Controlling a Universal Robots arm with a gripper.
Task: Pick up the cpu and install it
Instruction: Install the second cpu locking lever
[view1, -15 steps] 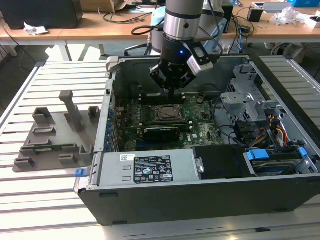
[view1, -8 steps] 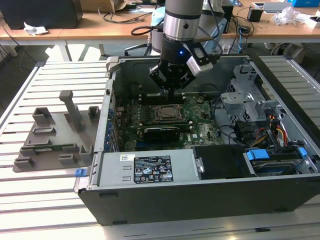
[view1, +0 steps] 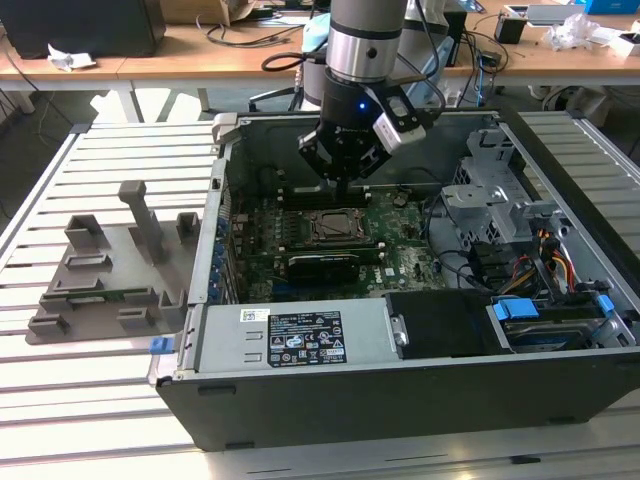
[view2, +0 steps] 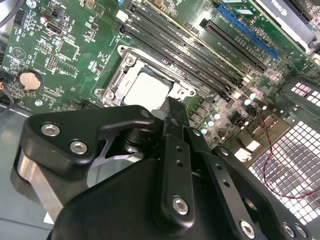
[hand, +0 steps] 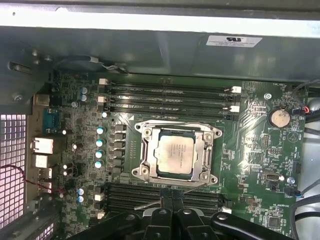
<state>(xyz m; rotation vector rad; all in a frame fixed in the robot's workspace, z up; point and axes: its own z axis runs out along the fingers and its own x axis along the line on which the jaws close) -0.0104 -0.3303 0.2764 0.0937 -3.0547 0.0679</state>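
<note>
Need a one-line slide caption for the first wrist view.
CPU seated in the motherboard socket frame, tool hovering beside it.

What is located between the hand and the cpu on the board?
In the first wrist view, black memory slots lie between the hand and the cpu, which sits in its socket frame.

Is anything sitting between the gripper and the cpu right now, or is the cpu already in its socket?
In the first wrist view, black memory slots lie between them. The cpu already lies flat inside the socket frame on the motherboard, its metal top uncovered. The gripper hangs above the board beside the socket, holding nothing.
</note>
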